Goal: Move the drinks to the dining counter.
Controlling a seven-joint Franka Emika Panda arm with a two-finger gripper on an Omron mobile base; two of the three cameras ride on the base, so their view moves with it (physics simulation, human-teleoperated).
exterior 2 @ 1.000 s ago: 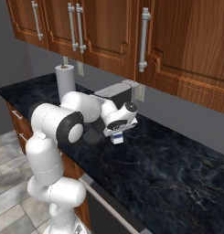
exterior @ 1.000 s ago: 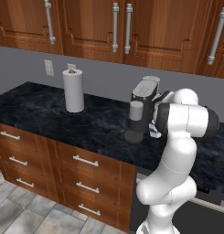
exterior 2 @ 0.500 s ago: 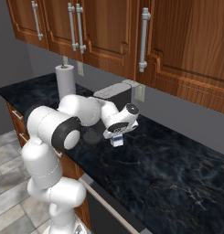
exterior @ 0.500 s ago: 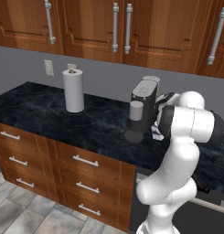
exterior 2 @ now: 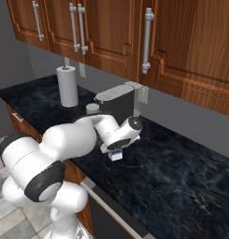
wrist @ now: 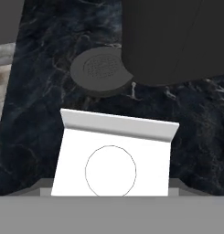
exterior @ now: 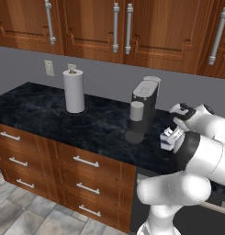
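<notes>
The small gabled carton [wrist: 114, 155] is seen in the hand view directly below the camera, its white sloped roof panel with a thin circle outline facing up and its folded ridge running across the top. In the left base view the carton [exterior: 168, 138] is seen lifted clear of the dark marble-patterned surface [exterior: 45, 110], just beside the coffee machine [exterior: 143, 106]; in the right base view its blue-and-white lower part [exterior 2: 116, 155] hangs under the wrist. It is judged to be gripped by the tool [exterior 2: 117, 150], which appears clenched on its sides, though the fingertips themselves are hidden by the carton.

The carton is judged to be light and thin-walled, so it is likely to dent if squeezed hard, and its smooth faces may slip. A hold across the flat side walls, below the gable, is judged safest; the ridge is too narrow and soft to be pinched.

The machine's round drip tray [wrist: 100, 69] lies on the surface just beyond the carton. Further along the surface a paper-towel roll [exterior: 74, 91] stands upright, well apart.
</notes>
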